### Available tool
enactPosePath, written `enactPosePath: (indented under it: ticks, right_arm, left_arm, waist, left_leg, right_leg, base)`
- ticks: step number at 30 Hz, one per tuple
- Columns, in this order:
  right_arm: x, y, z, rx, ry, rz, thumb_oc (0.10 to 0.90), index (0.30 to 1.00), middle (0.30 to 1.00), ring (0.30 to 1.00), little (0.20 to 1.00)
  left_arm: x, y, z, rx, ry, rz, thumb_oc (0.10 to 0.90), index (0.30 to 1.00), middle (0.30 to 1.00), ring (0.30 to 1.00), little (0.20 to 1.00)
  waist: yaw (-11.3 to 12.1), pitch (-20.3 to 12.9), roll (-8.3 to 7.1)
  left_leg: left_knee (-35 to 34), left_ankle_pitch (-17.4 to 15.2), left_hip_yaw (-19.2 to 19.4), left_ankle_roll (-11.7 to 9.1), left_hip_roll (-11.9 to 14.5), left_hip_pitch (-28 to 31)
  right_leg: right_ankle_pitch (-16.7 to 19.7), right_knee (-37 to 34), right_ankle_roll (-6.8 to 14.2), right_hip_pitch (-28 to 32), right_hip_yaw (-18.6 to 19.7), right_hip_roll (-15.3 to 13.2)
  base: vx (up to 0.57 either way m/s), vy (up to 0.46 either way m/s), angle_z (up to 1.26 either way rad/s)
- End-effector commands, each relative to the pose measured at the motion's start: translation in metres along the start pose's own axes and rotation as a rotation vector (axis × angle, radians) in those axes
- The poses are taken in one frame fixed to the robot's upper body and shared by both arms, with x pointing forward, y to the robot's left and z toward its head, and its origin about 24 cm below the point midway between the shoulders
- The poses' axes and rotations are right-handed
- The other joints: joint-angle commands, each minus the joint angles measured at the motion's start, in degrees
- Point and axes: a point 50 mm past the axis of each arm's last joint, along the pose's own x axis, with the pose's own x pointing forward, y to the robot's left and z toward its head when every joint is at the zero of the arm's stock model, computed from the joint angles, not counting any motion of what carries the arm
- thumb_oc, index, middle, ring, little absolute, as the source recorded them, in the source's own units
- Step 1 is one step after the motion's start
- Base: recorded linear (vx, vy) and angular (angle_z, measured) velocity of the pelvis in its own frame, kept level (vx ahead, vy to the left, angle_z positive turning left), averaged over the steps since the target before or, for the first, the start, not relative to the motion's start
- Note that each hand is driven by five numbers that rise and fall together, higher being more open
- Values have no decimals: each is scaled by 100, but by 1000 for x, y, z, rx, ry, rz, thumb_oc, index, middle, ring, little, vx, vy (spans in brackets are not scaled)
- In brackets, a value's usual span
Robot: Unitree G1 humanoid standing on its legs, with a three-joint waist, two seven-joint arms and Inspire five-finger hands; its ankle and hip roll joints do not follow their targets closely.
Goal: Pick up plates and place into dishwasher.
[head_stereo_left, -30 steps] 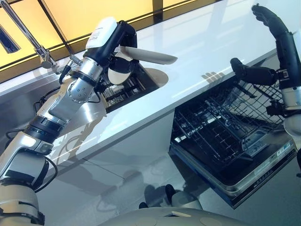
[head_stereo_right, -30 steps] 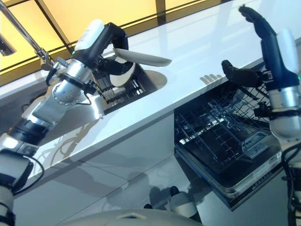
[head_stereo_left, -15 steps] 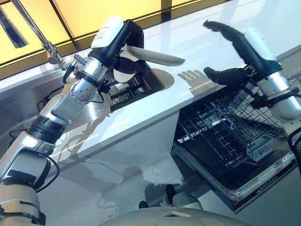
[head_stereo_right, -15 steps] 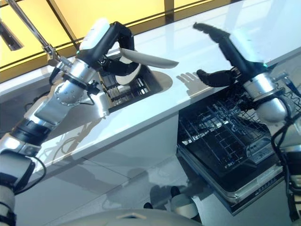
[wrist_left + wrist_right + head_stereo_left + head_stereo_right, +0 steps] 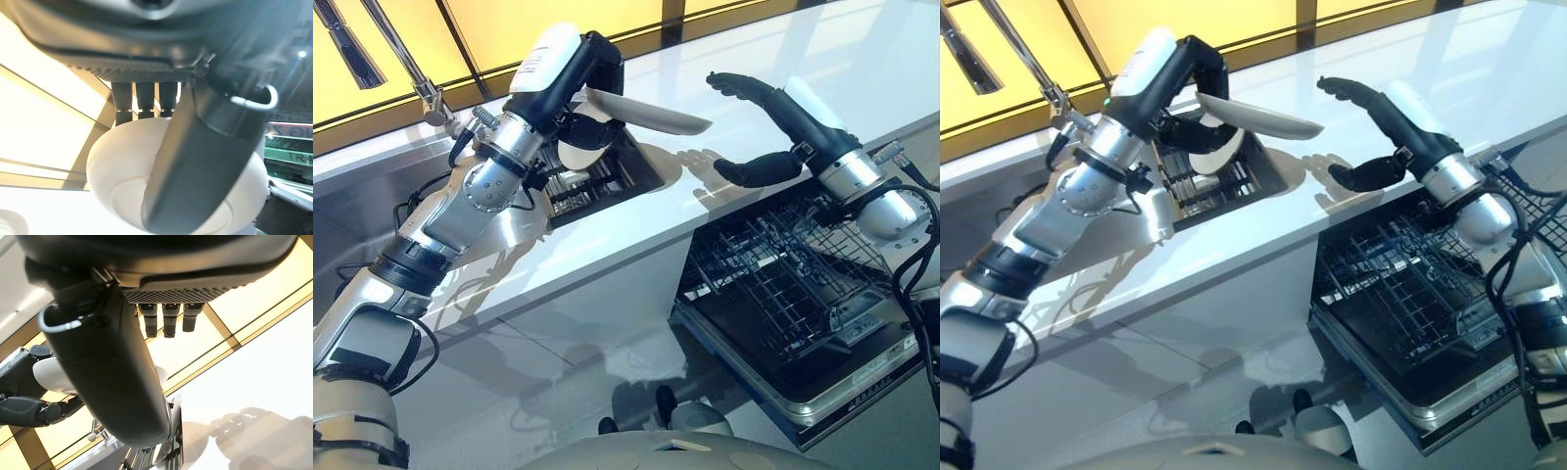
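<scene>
Because we mean to pass it across, our left hand (image 5: 570,83) holds the plate (image 5: 651,116) nearly flat above the counter (image 5: 607,245), over the recessed wire rack at about twelve o'clock in the head view. Its fingers curl over the rim and the thumb presses underneath, as the left wrist view shows, so the plate's free edge points toward three o'clock. Our right hand (image 5: 764,127) waits just beside that edge with nothing in it, fingers (image 5: 734,82) arched above and thumb spread below, a wide gap shaped, we judge, to receive the rim. Beneath it, at four o'clock, the dishwasher rack (image 5: 783,284) stands pulled out over the lowered door, ready for loading.
</scene>
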Motion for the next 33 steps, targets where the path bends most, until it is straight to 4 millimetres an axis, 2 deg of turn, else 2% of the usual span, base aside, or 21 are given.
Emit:
enactPosePath:
  ticks: [1,16,17,18,19,33]
  right_arm:
    - [22,-32,26,50,-159,-148,800,900,900,900,900]
    - [40,-21,42,116,-234,-142,800,900,900,900,900]
    - [41,-20,43,119,-238,-146,751,858,858,858,851]
    - [41,-21,43,120,-243,-150,569,702,702,702,669]
    - [41,-21,45,123,-255,-158,100,300,300,300,200]
    - [40,-24,53,147,-306,-231,100,300,300,300,200]
  left_arm:
    - [36,41,38,6,-201,175,100,300,300,300,200]
    - [48,31,48,-60,-226,171,100,300,300,300,200]
    - [48,30,48,-64,-225,171,100,300,300,300,200]
    - [48,30,48,-67,-224,170,100,300,300,300,200]
    - [47,29,47,-73,-222,169,100,300,300,300,200]
    - [48,22,46,-95,-202,163,100,300,300,300,200]
  waist:
    - [130,-795,-167]
    - [111,-757,-145]
    - [115,-760,-144]
    - [115,-760,-143]
    - [115,-759,-144]
    - [112,-732,-151]
  left_leg:
    - [63,-468,-122,-27,-89,-67]
    - [70,-509,-90,2,-88,-16]
    - [72,-510,-91,3,-88,-16]
    - [73,-511,-91,4,-88,-15]
    - [78,-518,-96,8,-88,-10]
    - [105,-519,-84,10,-83,-28]
  right_leg:
    - [-553,457,540,-72,50,178]
    - [-578,478,535,-49,107,185]
    - [-579,476,534,-47,107,186]
    - [-580,476,533,-45,109,188]
    - [-591,487,533,-43,111,188]
    - [-588,490,529,-54,103,193]
  base:
    - [0,0,0]
    - [0,0,0]
    - [0,0,0]
    - [0,0,0]
    - [0,0,0]
    - [0,0,0]
